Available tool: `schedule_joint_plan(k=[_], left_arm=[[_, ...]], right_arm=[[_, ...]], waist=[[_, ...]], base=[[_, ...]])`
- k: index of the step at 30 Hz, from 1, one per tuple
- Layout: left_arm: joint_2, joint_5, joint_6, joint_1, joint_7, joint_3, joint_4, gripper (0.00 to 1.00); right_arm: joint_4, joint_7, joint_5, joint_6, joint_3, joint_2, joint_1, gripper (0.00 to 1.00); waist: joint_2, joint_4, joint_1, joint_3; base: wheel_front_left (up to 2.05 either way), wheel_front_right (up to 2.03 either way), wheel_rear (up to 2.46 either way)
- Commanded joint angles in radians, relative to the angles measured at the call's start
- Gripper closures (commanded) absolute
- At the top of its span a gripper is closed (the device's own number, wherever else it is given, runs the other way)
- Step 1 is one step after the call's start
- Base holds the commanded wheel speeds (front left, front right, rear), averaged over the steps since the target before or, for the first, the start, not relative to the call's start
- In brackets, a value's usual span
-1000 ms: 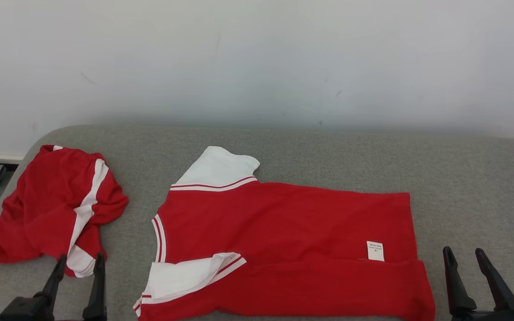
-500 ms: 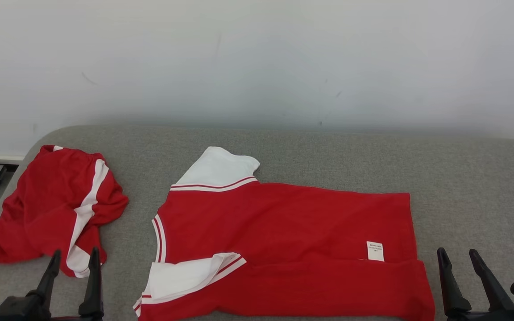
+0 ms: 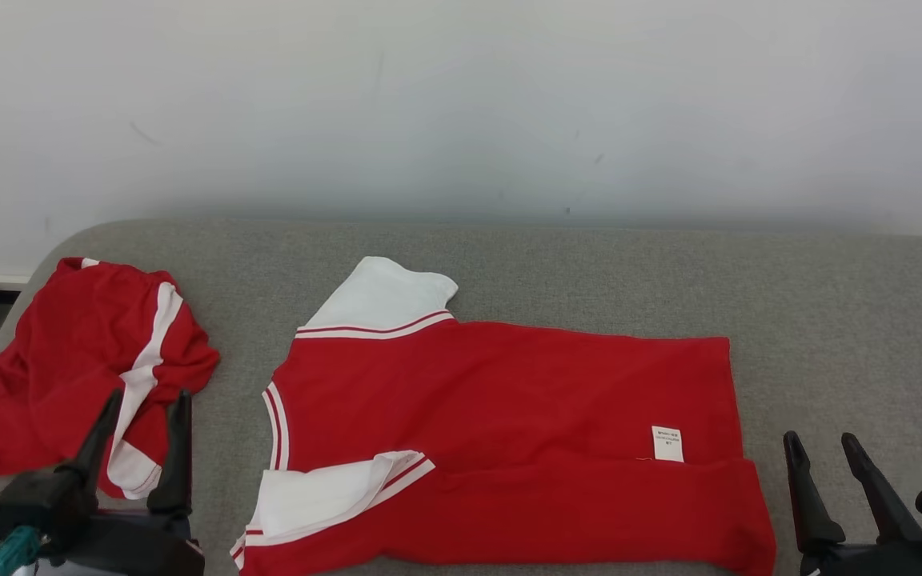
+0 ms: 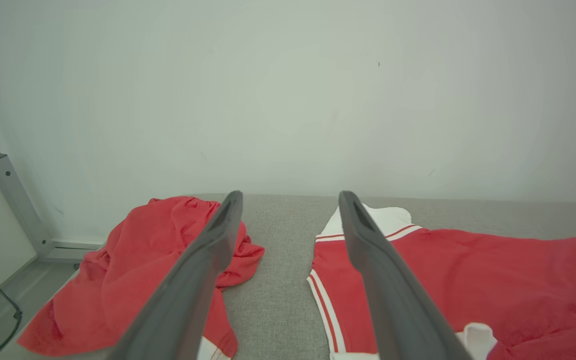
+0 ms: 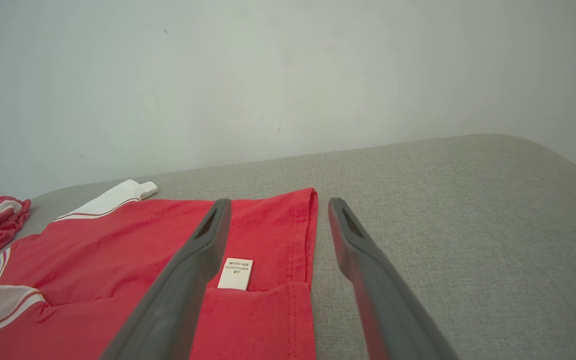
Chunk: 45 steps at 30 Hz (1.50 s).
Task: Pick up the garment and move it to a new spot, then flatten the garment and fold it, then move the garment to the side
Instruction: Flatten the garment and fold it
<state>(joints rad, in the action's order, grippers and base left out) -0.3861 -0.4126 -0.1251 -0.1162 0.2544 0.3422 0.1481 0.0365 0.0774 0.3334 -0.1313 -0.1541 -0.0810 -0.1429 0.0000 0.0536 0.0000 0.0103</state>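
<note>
Both my grippers stand wide apart, nothing betw. the fingers. My L gripper (image 3: 149, 396) hangs over the grey cushion (image 3: 829, 320) at its near-L corner, fingers pointing twd the cushion's far edge. My R gripper (image 3: 819, 438) does the same at the near edge of the cushion's R part, over bare fabric. Neither touches cloth as far as I can see.

The garment (image 3: 509, 400), a red shirt w/ white sleeves, lies spread flat across the cushion's middle, closer to its near edge than its far one. Neck end points twd the cushion's L end, hem twd its R end. One white sleeve (image 3: 385, 300) sticks out twd the cushion's far edge. The other sleeve (image 3: 325, 496) is folded in on the red body at the near side. The shirt's near long strip is turned over onto the body (its edge just meets the bottom of the white label (image 3: 667, 443)). White-and-red trim (image 3: 273, 428) curves round the neck opening.

A second red cloth (image 3: 69, 376) w/ a white stripe sits crumpled at the cushion's L end, apart from the garment, w/ a strip of bare cushion betw. them. In the L wrist view that bare strip shows in the gap of my L fingers. In the R wrist view the garment's hem edge shows in the gap of my R fingers. A pale wall (image 3: 461, 104) rises behind the cushion's far edge.
</note>
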Motion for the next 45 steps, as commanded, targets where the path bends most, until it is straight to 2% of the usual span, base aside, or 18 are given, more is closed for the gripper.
schedule_joint_plan(k=[1,9,17,22,29,39,45], left_arm=[[-0.006,-0.001,0.009,-0.025,-0.001,0.000,0.008,0.00],[-0.019,-0.013,0.090,-0.203,-0.029,0.017,0.087,0.00],[-0.032,-0.044,0.195,-0.423,-0.097,0.031,0.199,0.00],[-0.046,-0.094,0.238,-0.550,-0.151,0.045,0.286,0.00],[-0.071,-0.157,0.255,-0.665,-0.220,0.092,0.382,0.00],[-0.142,-0.298,0.255,-0.800,-0.309,0.227,0.473,0.00],[-0.183,-0.343,0.255,-0.879,-0.351,0.298,0.562,0.00]], right_arm=[[-0.004,-0.005,0.000,0.000,0.002,-0.010,0.020,0.00],[0.017,-0.033,-0.008,0.000,0.029,-0.034,0.149,0.00],[0.101,-0.029,-0.012,0.000,0.079,-0.021,0.304,0.00],[0.162,-0.012,-0.008,0.000,0.114,-0.012,0.391,0.00],[0.229,0.020,0.004,0.000,0.160,-0.006,0.479,0.00],[0.305,0.066,0.032,0.000,0.225,0.002,0.574,0.00],[0.335,0.091,0.049,0.000,0.249,0.009,0.603,0.00]], waist=[[0.0000,-0.007,0.0000,-0.010],[0.0000,-0.057,0.0000,-0.103],[0.0000,-0.128,0.0000,-0.221],[0.0000,-0.172,0.0000,-0.285],[0.0000,-0.218,0.0000,-0.333],[0.0000,-0.291,0.0000,-0.389],[0.0000,-0.329,0.0000,-0.424]], base=[[0.00,0.00,0.00],[0.00,0.00,0.00],[0.00,0.00,0.00],[0.00,0.00,0.00],[0.00,0.00,0.00],[0.00,0.00,0.00],[0.00,0.00,0.00]])
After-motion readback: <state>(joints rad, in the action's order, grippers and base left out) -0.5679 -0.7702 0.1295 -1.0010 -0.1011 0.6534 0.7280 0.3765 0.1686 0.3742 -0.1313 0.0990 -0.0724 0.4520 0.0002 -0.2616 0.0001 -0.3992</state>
